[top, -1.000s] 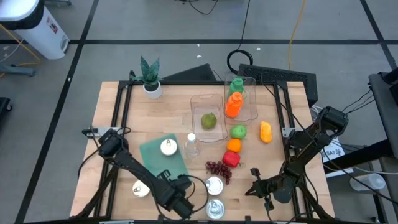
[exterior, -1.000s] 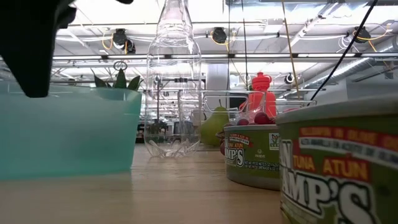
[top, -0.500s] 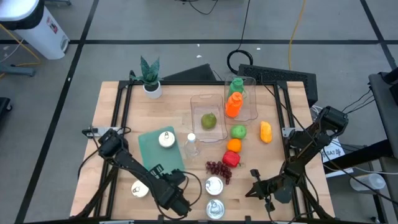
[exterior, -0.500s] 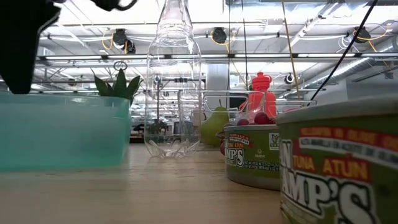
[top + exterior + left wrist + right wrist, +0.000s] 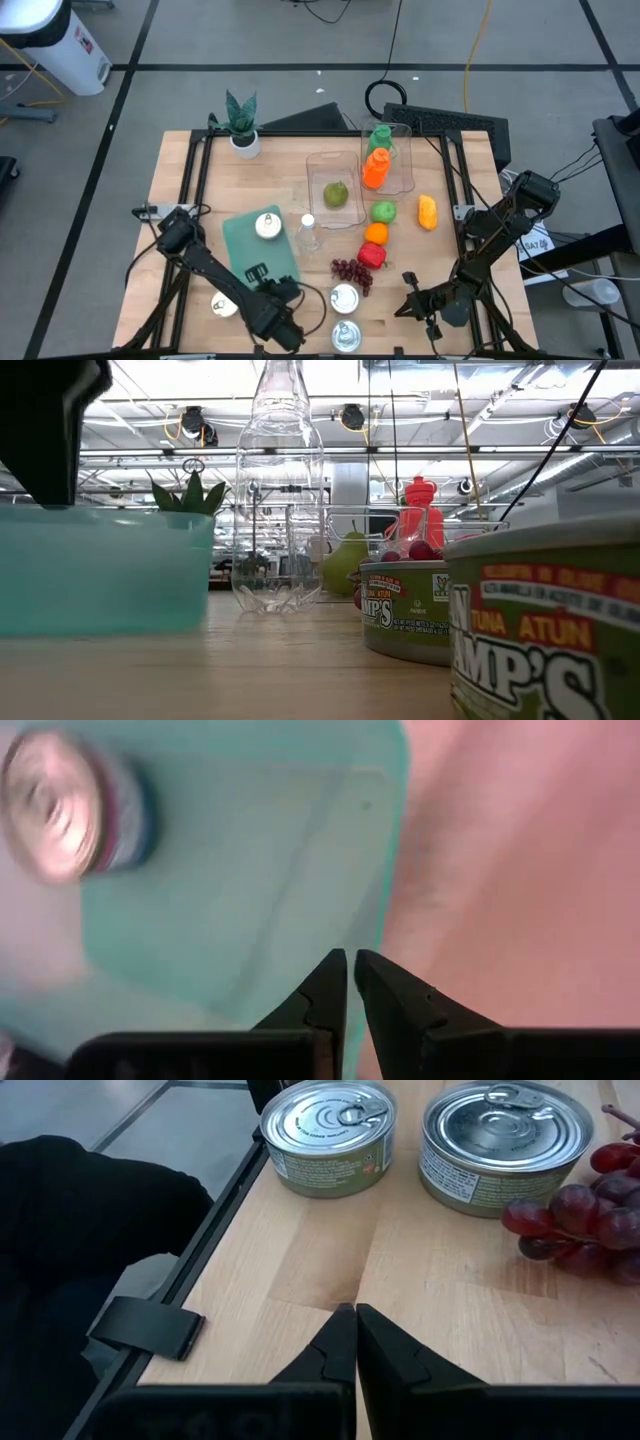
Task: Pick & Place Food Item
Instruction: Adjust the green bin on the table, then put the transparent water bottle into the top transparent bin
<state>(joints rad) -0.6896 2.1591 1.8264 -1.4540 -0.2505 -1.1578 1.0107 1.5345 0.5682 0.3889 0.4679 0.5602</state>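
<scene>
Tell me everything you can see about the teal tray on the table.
The teal tray is a shallow, translucent plastic rectangle with rounded corners and low walls, lying flat but skewed on the wooden table's left half. A small can stands inside near its far corner. The clear bottle stands just right of it. The left hand, shut, is at its near edge.

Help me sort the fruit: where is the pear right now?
In the high view, the pear sits inside the clear container just right of the table's centre, with the green apple beside it.
</scene>
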